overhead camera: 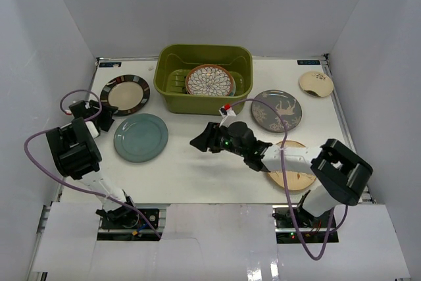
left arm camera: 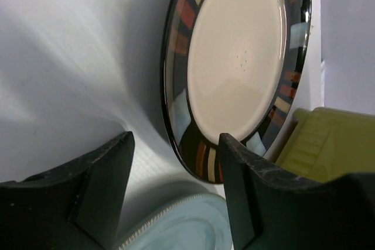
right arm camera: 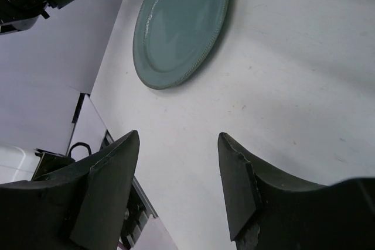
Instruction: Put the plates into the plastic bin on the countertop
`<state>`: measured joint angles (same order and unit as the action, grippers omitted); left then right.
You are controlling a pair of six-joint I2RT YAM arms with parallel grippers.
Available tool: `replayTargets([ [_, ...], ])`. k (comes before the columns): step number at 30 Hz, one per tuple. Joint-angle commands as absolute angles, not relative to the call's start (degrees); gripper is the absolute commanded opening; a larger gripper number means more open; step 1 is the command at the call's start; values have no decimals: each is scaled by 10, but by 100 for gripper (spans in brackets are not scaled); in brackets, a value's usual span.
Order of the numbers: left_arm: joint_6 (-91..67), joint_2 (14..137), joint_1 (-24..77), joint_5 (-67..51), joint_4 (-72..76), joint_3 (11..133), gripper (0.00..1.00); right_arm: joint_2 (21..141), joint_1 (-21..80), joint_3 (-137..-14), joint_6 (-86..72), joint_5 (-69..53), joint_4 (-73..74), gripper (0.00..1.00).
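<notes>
Claws both stand apart, gripping nothing: the left claw (left arm camera: pixel 176 139) faces the dark-rimmed cream plate (overhead camera: pixel 125 94) at ten o'clock on the bench (overhead camera: pixel 197 176), while the right claw (right arm camera: pixel 179 139) hovers mid-bench, with the plain teal plate (overhead camera: pixel 141 137) at nine o'clock. The plastic bin (overhead camera: pixel 172 93) sits at twelve o'clock — the brown-white petal plate (overhead camera: pixel 210 80) lies inside it. The grey deer plate (overhead camera: pixel 276 110) is at two o'clock, and the tan wood-look plate (overhead camera: pixel 293 176) is at four, partly under the right arm.

Your left gripper (overhead camera: pixel 100 118) sits low at the far left, jaws apart and empty (the wrist view shows the gap plainly). Your right arm (overhead camera: pixel 289 160) stretches leftward, and your right gripper (overhead camera: pixel 201 140) is likewise spread, holding nothing.
</notes>
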<state>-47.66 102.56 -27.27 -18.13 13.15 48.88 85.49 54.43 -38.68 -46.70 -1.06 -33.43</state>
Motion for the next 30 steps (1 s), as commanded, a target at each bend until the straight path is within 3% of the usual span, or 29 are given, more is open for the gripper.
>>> replayTargets([
  [1, -489, 1045, -279, -200, 186, 505, 70, 896, 562, -398, -550, 11, -465, 63],
  [6, -490, 1085, -279, -210, 209, 532, 60, 996, 579, -428, -598, 17, -499, 75],
  [8, -494, 1104, -280, -213, 216, 540, 50, 1037, 583, -448, -620, 11, -517, 77],
  [17, -512, 1148, -284, -227, 262, 553, 29, 1180, 591, -562, -696, 15, -501, 79],
  [18, -516, 1150, -284, -228, 266, 552, 19, 1192, 591, -576, -704, 17, -493, 79],
  [22, -525, 1158, -284, -229, 272, 552, 0, 1237, 591, -626, -734, 19, -477, 79],
  [30, -570, 1081, -284, -235, 301, 493, 0, 1307, 593, -675, -764, 5, -468, 77],
])
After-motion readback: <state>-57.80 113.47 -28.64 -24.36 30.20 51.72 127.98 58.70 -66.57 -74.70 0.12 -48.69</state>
